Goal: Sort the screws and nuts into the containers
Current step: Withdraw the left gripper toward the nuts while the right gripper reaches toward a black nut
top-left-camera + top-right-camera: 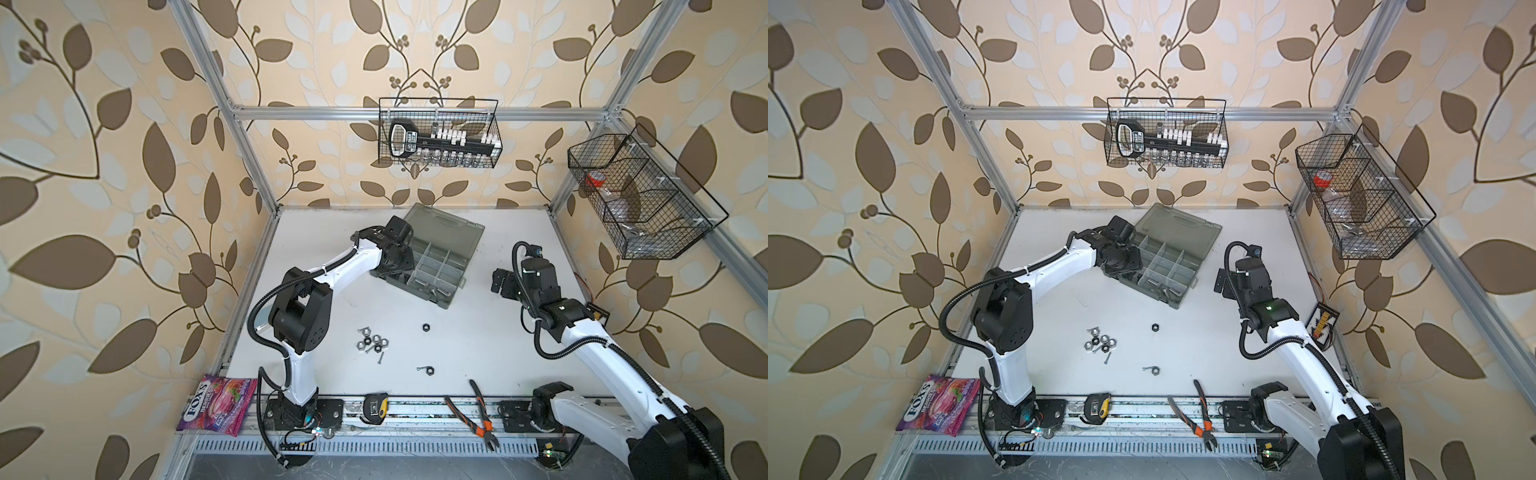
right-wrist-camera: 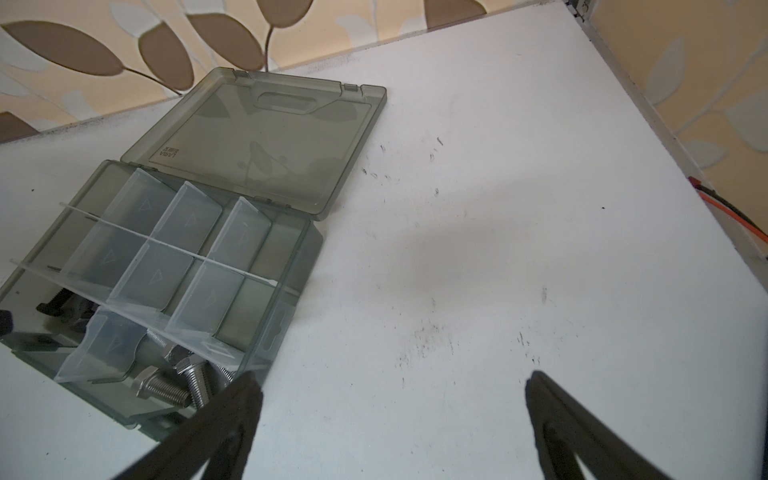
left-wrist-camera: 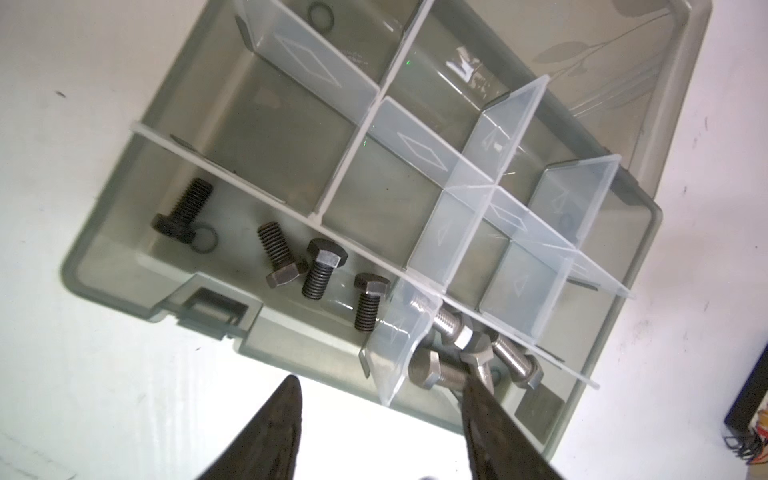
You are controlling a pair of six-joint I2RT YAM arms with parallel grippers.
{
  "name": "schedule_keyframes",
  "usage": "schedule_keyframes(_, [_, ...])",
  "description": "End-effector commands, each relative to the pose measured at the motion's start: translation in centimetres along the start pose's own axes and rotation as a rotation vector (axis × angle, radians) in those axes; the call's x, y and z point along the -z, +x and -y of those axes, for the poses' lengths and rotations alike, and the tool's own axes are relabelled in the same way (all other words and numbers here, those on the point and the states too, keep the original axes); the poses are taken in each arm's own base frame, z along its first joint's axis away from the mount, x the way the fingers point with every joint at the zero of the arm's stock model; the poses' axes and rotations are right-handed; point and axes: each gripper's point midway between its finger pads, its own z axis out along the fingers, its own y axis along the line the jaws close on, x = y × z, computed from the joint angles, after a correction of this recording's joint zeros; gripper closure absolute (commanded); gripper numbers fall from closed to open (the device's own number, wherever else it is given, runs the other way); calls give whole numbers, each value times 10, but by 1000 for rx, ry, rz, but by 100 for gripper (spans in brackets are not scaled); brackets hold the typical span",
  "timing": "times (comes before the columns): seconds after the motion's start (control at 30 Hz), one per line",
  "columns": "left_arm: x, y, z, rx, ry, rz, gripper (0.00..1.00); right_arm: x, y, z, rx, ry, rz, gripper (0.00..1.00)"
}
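Loose nuts (image 1: 371,341) and thin screws (image 1: 381,358) are lying on the white table (image 1: 478,345), in front of the open organiser box (image 1: 444,227). The left gripper (image 3: 380,380) is hovering over the box's front edge, jaws spread and holding nothing. Below it, black bolts (image 3: 318,272) and silver bolts (image 3: 446,322) are sitting in adjoining compartments. The right gripper (image 2: 392,382) is hanging wide open, empty, over bare table.
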Motion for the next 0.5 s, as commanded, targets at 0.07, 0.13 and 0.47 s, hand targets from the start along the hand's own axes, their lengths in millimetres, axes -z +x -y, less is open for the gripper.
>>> schedule_keyframes(0.07, [45, -11, -2, 7, 1, 116, 12, 11, -9, -2, -27, -27, 29, 0])
schedule_keyframes(0.13, [56, -11, -5, 16, -2, 139, 1, 12, -9, -4, -24, -41, 30, 0])
schedule_keyframes(0.47, [108, 12, -51, 97, -57, 269, 1, 16, 8, -28, -50, -197, -24, 1])
